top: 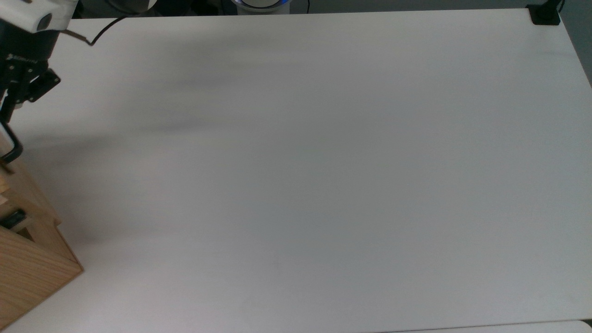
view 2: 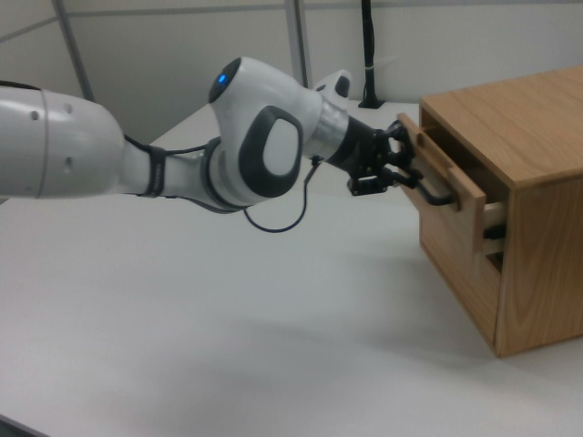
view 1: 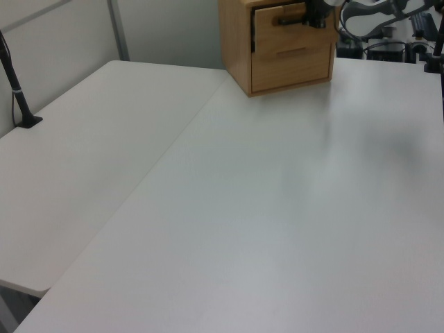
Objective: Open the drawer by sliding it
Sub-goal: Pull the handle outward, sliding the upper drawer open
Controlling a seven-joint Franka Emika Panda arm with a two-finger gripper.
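One tool [view 2: 412, 178] grips the partly open drawer [view 2: 448, 182] on the table [view 2: 228, 309].

Count: one cabinet [view 2: 519, 173]; two drawers, the upper drawer [view 2: 446, 177] at the tool [view 2: 407, 177], the lower drawer [view 1: 291, 64] beneath it; one arm [view 2: 182, 146]; one tabletop [top: 323, 162].
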